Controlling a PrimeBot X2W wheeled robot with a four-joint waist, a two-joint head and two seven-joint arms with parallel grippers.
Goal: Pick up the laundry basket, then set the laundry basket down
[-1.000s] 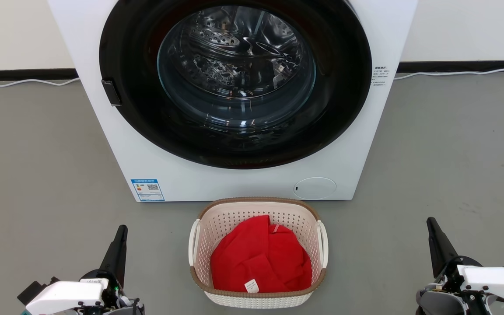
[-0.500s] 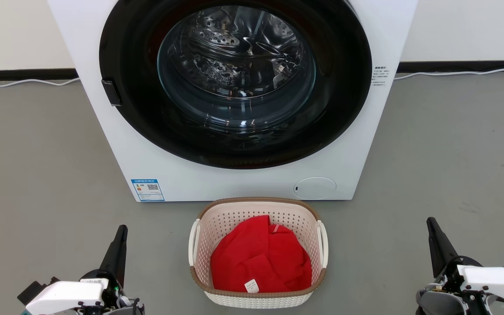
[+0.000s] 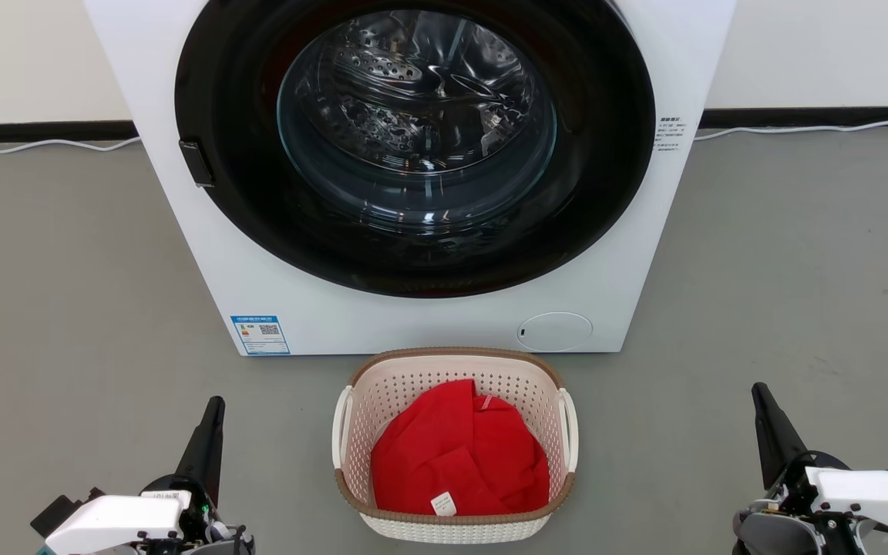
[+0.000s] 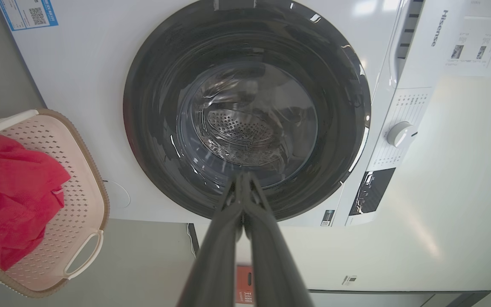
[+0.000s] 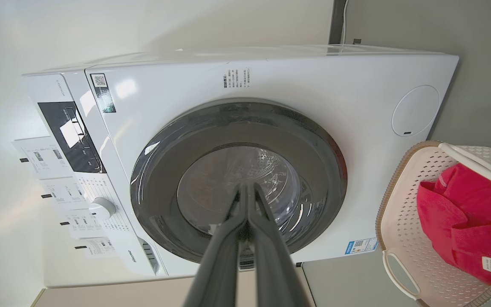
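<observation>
Nothing is being shifted since earlier: laundry basket is being left on the floor before the washing machine; left gripper and right gripper jaws are being held pressed together.

cream perforated laundry basket with brown rim, red cloth, white washing machine.

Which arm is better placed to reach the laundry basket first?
Probably left: the left gripper sits nearer the laundry basket than the right gripper. Both are shut and touch nothing.
</observation>
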